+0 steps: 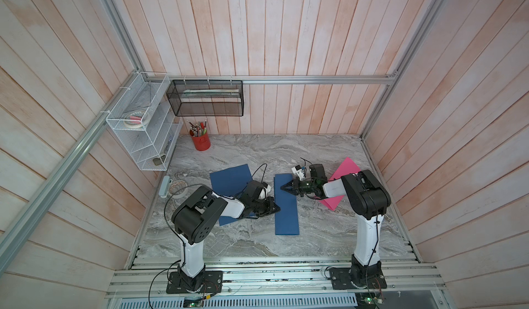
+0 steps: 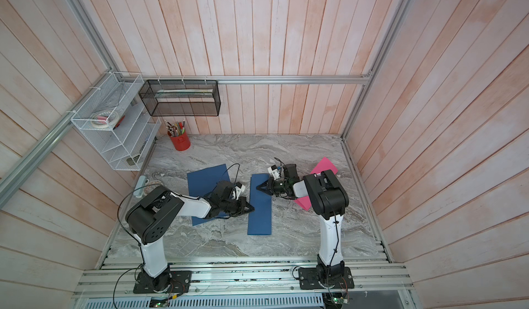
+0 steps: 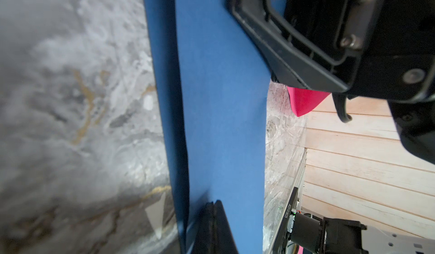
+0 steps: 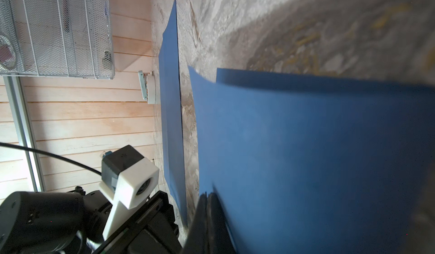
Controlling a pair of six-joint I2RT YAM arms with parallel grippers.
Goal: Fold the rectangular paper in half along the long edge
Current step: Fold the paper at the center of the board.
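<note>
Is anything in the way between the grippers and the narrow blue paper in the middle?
Nothing visible. The left gripper and right gripper, both shut, have their tips on the narrow blue paper. The flat blue sheet and pink sheet lie off to the sides.

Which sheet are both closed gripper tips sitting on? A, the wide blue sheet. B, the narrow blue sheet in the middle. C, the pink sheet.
B: in both top views the left gripper and the right gripper have their tips on the narrow blue sheet.
</note>
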